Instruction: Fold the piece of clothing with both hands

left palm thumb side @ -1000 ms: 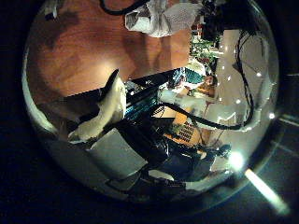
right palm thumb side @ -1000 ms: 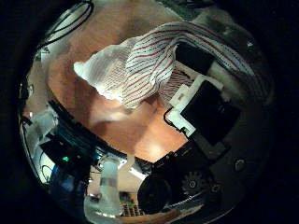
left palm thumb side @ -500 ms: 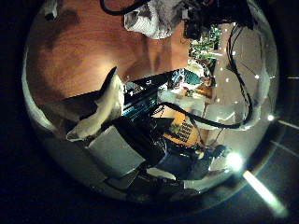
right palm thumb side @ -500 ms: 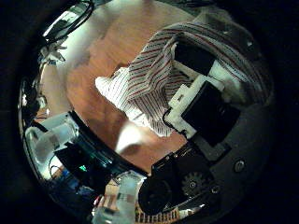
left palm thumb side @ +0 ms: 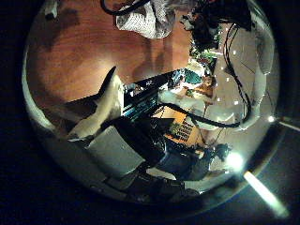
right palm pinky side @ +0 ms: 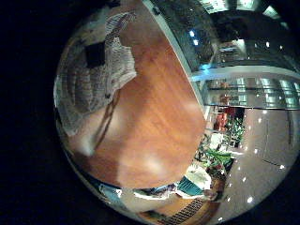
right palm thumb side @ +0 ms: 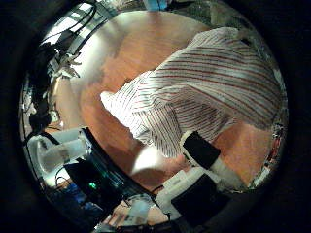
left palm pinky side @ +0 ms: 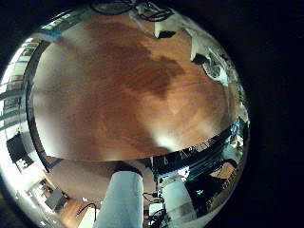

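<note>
A striped garment point(right palm thumb side: 204, 92) lies spread on the wooden table point(right palm thumb side: 117, 58) and fills much of the right thumb side palm view, so it is close under my right hand point(right palm thumb side: 206, 175). One fingertip point(right palm thumb side: 199, 149) rests at the garment's edge, stretched out rather than curled. In the right little finger side palm view another fingertip point(right palm pinky side: 94, 54) sits on top of the garment point(right palm pinky side: 86, 84). My left hand point(left palm thumb side: 98, 114) hangs over bare table far from the cloth, fingers straight and empty. From there the garment point(left palm thumb side: 150, 19) shows small, beside the right hand point(left palm thumb side: 211, 14).
Bare table point(left palm pinky side: 123, 95) stretches under my left hand, with its front edge point(left palm pinky side: 114, 160) near. Room clutter and lights lie beyond the table's edge point(right palm pinky side: 187, 84).
The right hand's fingers, which had the cloth draped over them, have come out from under it and moved lower in the view. The garment now shows spread out wider. The left hand has barely moved.
</note>
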You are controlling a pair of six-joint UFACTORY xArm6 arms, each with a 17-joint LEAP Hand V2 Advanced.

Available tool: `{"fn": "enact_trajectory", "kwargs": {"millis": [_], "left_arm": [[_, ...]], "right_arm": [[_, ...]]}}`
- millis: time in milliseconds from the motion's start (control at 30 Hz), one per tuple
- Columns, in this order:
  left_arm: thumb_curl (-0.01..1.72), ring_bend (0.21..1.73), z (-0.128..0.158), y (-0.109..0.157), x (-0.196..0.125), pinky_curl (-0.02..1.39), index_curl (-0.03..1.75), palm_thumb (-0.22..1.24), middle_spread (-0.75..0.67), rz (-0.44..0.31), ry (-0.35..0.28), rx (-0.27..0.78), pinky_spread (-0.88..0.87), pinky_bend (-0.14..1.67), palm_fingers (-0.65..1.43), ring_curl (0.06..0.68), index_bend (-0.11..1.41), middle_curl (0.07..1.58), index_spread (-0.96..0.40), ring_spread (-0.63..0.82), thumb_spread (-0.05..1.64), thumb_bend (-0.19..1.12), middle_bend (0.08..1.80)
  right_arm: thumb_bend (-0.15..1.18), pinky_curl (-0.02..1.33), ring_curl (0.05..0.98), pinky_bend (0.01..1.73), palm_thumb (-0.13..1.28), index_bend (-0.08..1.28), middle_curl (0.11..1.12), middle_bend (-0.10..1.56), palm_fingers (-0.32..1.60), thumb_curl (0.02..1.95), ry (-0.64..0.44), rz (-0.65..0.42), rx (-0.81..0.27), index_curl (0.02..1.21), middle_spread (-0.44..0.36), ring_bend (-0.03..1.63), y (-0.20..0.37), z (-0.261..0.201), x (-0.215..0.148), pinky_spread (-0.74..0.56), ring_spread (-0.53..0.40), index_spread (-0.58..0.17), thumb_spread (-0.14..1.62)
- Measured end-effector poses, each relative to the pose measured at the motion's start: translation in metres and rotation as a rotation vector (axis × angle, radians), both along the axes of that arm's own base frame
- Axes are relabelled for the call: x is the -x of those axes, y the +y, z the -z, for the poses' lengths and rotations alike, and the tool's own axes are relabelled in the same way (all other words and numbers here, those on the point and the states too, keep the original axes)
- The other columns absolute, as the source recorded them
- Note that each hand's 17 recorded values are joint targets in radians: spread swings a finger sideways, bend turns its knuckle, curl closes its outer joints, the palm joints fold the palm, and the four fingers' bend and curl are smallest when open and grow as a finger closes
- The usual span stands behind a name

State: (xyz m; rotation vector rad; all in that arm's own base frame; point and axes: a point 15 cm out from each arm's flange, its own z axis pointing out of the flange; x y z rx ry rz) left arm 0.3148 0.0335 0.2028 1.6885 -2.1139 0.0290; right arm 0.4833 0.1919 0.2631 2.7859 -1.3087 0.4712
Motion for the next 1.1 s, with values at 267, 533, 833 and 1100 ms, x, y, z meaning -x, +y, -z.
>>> {"fn": "enact_trajectory", "kwargs": {"millis": [267,533,833,1100], "left_arm": [[0.35,0.62,-0.004,-0.014,-0.003,0.36,0.52,0.54,0.06,0.018,0.0,-0.004,0.21,0.28,0.31,0.239,0.19,0.39,-0.08,0.06,1.2,-0.02,0.19],[0.35,0.62,-0.024,-0.041,-0.009,0.36,0.52,0.54,0.06,0.035,-0.015,-0.023,0.21,0.28,0.31,0.239,0.19,0.4,-0.08,0.07,1.2,-0.02,0.19],[0.35,0.62,-0.051,-0.089,-0.007,0.37,0.52,0.54,0.07,0.031,0.003,-0.08,0.21,0.28,0.31,0.237,0.19,0.39,-0.08,0.08,1.2,-0.02,0.18],[0.34,0.62,-0.063,-0.09,0.005,0.37,0.53,0.53,0.08,0.019,0.021,-0.134,0.22,0.29,0.3,0.236,0.19,0.39,-0.08,0.09,1.2,-0.02,0.18]], "right_arm": [[-0.02,0.6,0.422,1.11,0.69,0.13,0.47,0.28,-0.03,0.45,-0.009,0.037,-0.186,0.37,-0.202,0.94,-0.017,-0.05,0.005,0.0,-0.167,-0.475,1.07],[-0.02,0.53,0.368,1.0,0.69,0.17,0.44,0.33,0.06,0.43,0.115,0.191,-0.288,0.33,-0.2,0.9,-0.081,-0.074,0.039,0.13,-0.155,-0.462,1.12],[-0.01,0.44,0.32,0.85,0.69,0.19,0.41,0.33,0.14,0.4,0.154,0.327,-0.29,0.34,-0.183,0.84,-0.151,-0.089,0.063,0.24,-0.125,-0.455,1.22],[-0.01,0.39,0.286,0.76,0.69,0.18,0.39,0.32,0.17,0.39,0.262,0.347,-0.261,0.33,-0.154,0.78,-0.157,-0.058,0.094,0.29,-0.082,-0.443,1.25]]}}
